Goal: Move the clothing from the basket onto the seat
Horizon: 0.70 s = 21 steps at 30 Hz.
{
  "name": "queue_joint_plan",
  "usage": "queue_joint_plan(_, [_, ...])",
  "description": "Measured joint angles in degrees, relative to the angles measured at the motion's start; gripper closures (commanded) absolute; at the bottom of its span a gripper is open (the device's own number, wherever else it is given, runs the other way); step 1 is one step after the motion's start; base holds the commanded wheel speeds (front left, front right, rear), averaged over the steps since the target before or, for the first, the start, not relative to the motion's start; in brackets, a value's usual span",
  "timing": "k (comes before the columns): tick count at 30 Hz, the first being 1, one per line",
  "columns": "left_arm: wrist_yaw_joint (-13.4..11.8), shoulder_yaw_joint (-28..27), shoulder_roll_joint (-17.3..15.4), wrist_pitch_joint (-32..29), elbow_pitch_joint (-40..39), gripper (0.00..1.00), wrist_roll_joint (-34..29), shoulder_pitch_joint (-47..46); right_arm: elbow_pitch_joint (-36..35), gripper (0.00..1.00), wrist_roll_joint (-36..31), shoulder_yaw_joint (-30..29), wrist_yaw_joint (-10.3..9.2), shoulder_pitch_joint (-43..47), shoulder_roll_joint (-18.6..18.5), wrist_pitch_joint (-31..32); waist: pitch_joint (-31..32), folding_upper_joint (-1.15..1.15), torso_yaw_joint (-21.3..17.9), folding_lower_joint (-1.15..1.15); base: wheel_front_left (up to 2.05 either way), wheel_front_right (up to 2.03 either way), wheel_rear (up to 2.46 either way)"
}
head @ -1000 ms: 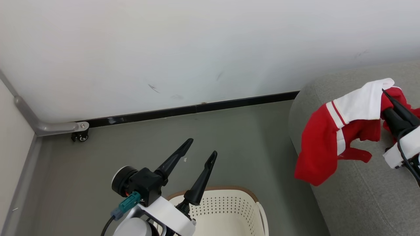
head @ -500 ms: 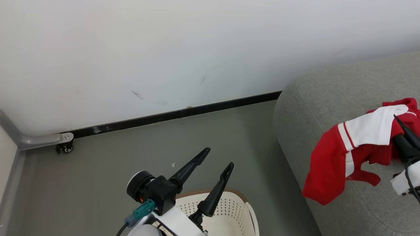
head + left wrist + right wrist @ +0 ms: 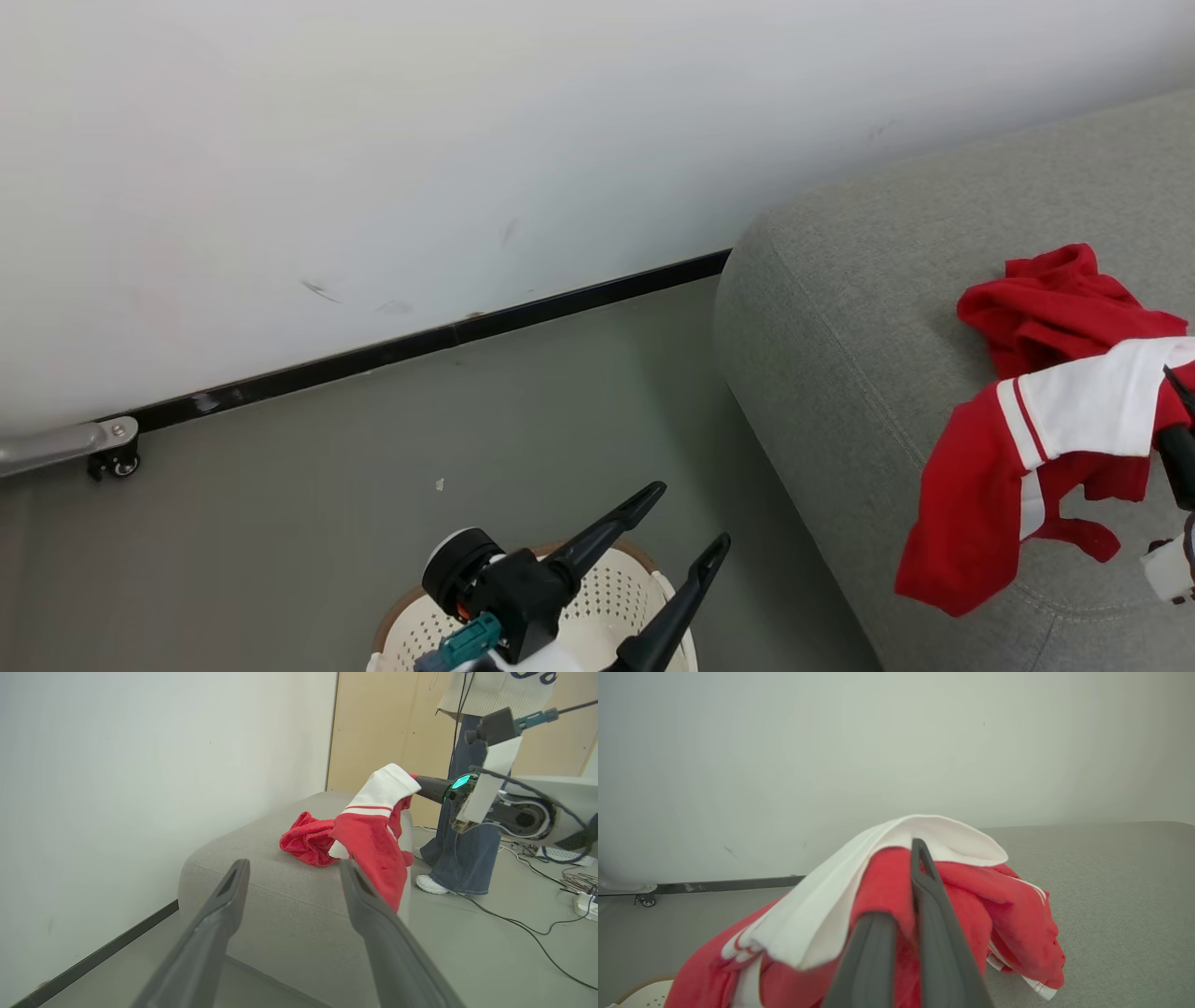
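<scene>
Pale wall [image 3: 373, 140] and grey floor [image 3: 280, 523] met at a black skirting strip [image 3: 420, 341]. The seat [image 3: 840, 308] stood beside that wall, on my right.

Right gripper [image 3: 420, 787]: fingers were closed tight on the hanging garment [image 3: 980, 485], which was red fabric with a broad white band. In the right wrist view the white band folded over the fingers and red cloth bunched between them. The garment hung down over the seat's near edge. I could not tell whether its lower end touched the upholstery.

Crumpled garment [image 3: 1055, 299]: it lay on the seat top, just beside the hanging one, on the wall side.

Left gripper [image 3: 691, 512]: jaws were spread wide, holding nothing, poised above the basket [image 3: 611, 583]. The basket sat on the floor, near the seat but apart from it.

In the left wrist view I noted a person [image 3: 462, 826] in jeans and a white shoe standing beyond the seat, with cables [image 3: 537, 924] trailing across the floor — and, in the head view, a small castor [image 3: 117, 462] at the foot of the wall.
</scene>
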State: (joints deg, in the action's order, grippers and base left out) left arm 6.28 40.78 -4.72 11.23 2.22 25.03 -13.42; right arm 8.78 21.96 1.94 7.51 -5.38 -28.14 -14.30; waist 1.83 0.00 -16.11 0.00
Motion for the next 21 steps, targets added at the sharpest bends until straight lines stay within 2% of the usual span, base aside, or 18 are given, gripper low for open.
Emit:
queue_joint_plan(9, [0.4, 2.1, 0.7, 0.0, 0.0, 0.00, 0.7, 0.1, -3.8, 1.00, -1.6, -3.3, -0.01, 3.9, 1.5, 0.0, -0.4, 0.00, -3.8, 0.00, 0.00, 0.00, 0.00])
queue_joint_plan(15, [0.4, 2.0, 0.7, 0.5, 0.0, 0.00, 0.7, 0.1, -5.0, 1.00, -1.9, -3.0, 0.00, 4.4, 2.5, 0.0, -1.0, 0.00, -6.2, 0.00, 0.00, 0.00, 0.00])
queue_joint_plan(21, [0.0, 1.3, 0.7, 0.5, -0.2, 0.00, 0.5, 0.1, -5.5, 1.00, -2.0, -0.3, -0.01, 4.1, 3.0, 0.0, -2.1, 0.00, -7.7, 0.00, 0.00, 0.00, 0.00])
